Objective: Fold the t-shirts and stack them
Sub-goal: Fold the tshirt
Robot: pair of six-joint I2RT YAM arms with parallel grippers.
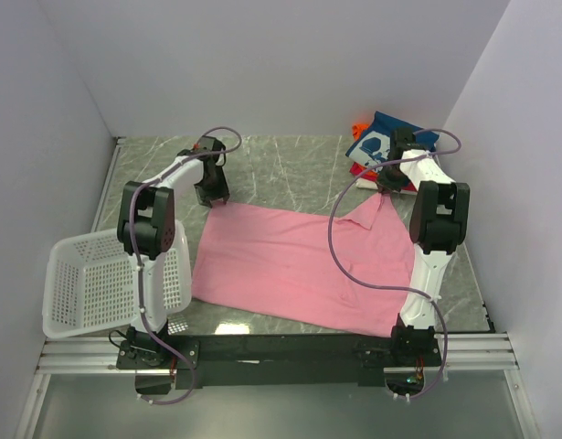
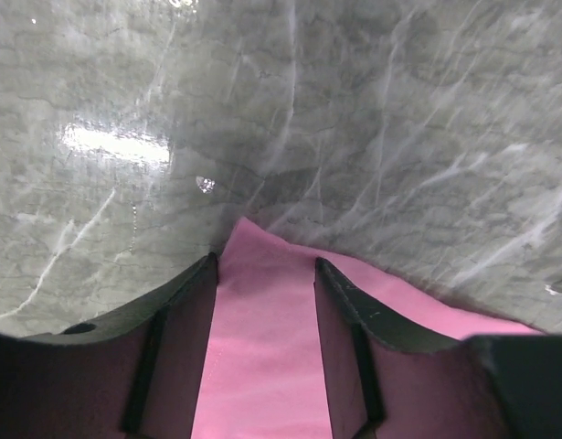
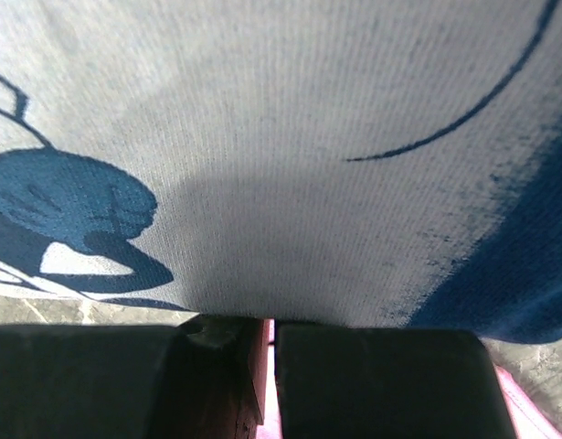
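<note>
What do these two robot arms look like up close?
Both the left arm and right arm are slim white tubes joined by chunky black joints. A thin purple cable loops loosely along each. The left pincer and right pincer end in two flat, dark fingers. No markings show.

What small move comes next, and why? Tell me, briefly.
Probably shut the left claw: its open jaws straddle a far corner of the pink shirt, while the right claw pinches the other far corner, lifted off the table.
</note>
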